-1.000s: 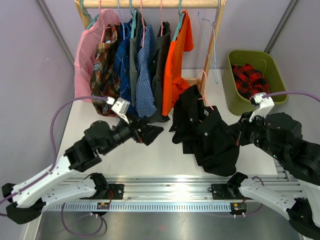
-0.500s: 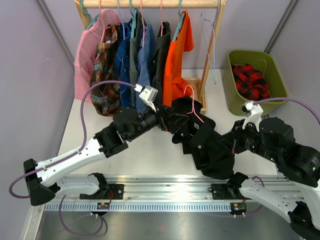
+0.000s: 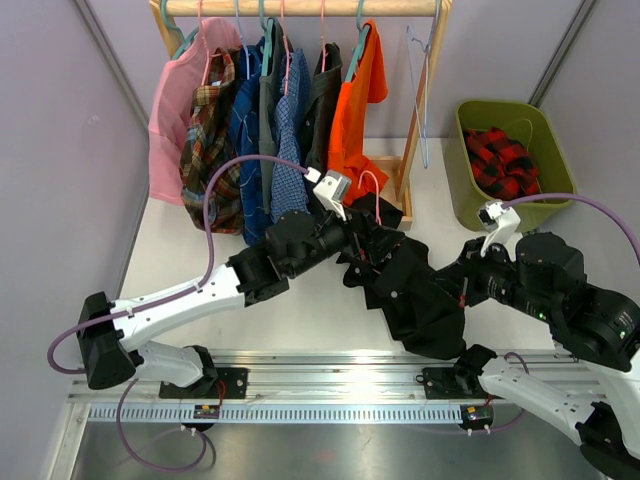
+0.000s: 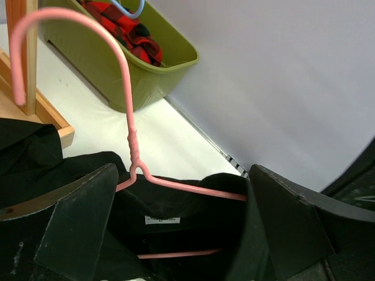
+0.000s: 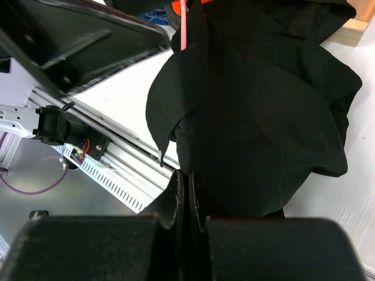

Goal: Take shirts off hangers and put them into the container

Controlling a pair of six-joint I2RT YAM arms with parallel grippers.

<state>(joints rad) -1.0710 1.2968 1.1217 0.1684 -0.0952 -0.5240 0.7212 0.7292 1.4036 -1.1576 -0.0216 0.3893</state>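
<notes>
Writing shows in one place only: a small white neck label (image 4: 162, 219) inside the collar of the black shirt (image 4: 193, 202), seen from the left wrist. Its dark script is too small and blurred to read.

The black shirt is held up crumpled above the white table (image 3: 300, 310), near the middle, beside the rack's wooden foot (image 4: 35, 111). The pink hanger (image 4: 132, 137) sits through its neck. The hook stands up free, while both hanger shoulders are only partly buried in cloth.

The left gripper (image 4: 183, 175) has its fingers spread wide, one on each side of the collar and hanger neck. Whether they touch the cloth cannot be told. The right gripper (image 5: 186, 181) has its fingers pressed together, pinching a fold at the near right edge of the shirt, and fabric hides the pads.

The olive-green bin (image 3: 468, 205) stands at the far right, apart from the black shirt, and holds a red-and-black plaid shirt (image 3: 500, 160). In the left wrist view the bin is cut off at the top edge.

A row of hanging shirts (image 3: 270, 130) fills the wooden rail (image 3: 300, 8) at the far side, from a pink shirt (image 3: 175, 110) on the left to an orange shirt (image 3: 355, 120) on the right. They are packed so closely that they overlap, and their hangers are mostly covered. A bare pale blue hanger (image 3: 425, 90) hangs at the rail's right end.
</notes>
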